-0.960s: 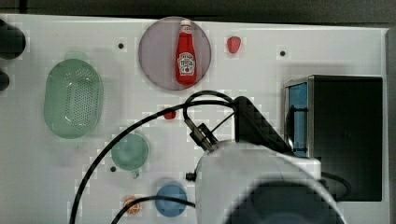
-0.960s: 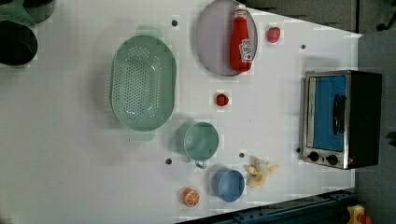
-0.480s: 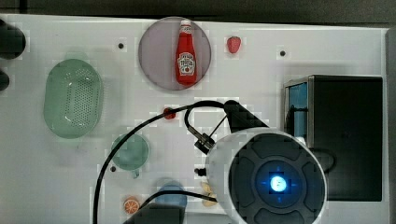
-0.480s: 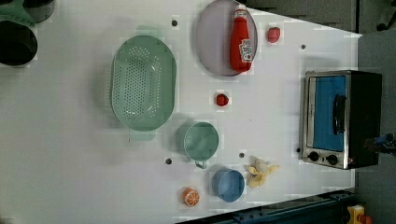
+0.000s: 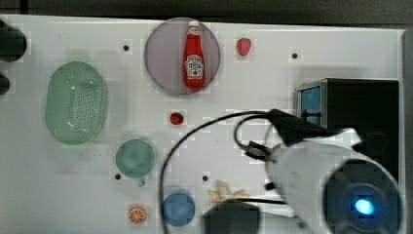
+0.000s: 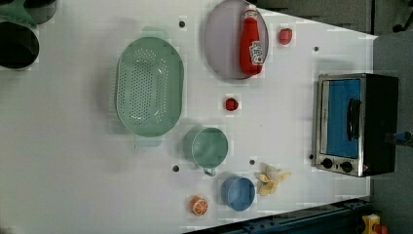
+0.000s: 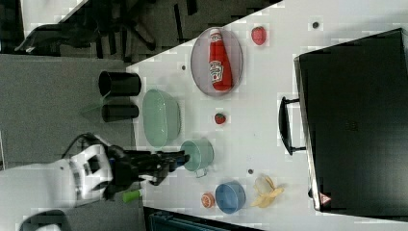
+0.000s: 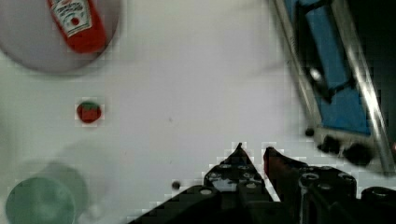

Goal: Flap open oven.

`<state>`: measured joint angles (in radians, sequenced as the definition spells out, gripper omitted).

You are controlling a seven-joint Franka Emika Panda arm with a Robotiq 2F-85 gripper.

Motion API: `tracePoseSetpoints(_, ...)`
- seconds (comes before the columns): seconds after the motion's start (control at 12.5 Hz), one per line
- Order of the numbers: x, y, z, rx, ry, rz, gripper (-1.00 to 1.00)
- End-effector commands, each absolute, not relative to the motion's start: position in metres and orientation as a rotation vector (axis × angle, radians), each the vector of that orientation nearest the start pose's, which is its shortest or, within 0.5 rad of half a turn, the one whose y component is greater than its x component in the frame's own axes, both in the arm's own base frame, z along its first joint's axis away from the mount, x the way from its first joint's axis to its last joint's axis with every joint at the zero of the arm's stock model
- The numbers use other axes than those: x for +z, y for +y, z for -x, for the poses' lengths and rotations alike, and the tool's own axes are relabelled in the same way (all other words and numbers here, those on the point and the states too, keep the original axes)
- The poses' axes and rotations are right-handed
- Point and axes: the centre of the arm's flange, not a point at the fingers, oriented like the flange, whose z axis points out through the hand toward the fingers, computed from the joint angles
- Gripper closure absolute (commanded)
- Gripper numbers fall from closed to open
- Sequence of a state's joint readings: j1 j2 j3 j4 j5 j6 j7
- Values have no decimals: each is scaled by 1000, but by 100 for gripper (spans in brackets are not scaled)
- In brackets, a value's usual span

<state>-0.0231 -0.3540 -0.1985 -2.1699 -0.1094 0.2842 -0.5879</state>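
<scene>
The oven (image 6: 355,124) stands at the left view's right, on the white table's edge, its blue glass door shut and its dark bar handle (image 6: 354,119) across it. It also shows as a black box (image 7: 356,120) with the handle (image 7: 284,125) sticking out, and half behind my white arm (image 5: 316,180) in the top view. In the wrist view my gripper (image 8: 254,150) hovers over bare table, apart from the oven (image 8: 336,88) and near its knobs. Its fingertips (image 8: 239,148) stand a narrow gap apart with nothing between them.
A ketchup bottle (image 5: 194,56) lies on a grey plate (image 5: 163,58). Two strawberries (image 5: 176,118) (image 5: 243,46), a green colander (image 5: 76,108), a green cup (image 5: 135,158), a blue bowl (image 5: 178,208), a banana peel (image 5: 226,192) and an orange (image 5: 137,214) sit on the table. Black cups (image 7: 119,84) stand at one end.
In the top view my arm has swung to the right, toward the oven, and now covers more of it. The oven door and the other objects have not moved.
</scene>
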Motion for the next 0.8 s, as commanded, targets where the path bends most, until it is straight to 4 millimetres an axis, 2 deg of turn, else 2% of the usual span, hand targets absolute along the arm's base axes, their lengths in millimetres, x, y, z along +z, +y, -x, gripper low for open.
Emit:
tracePoseSetpoints(0.08,508,-163,-430,-67,515,3130,65)
tracePoseSetpoints(0.48,456,-212,-445,-107,258,3183,65)
tracePoseSetpoints(0.8,413,-245,-457,-122,245,3224,65)
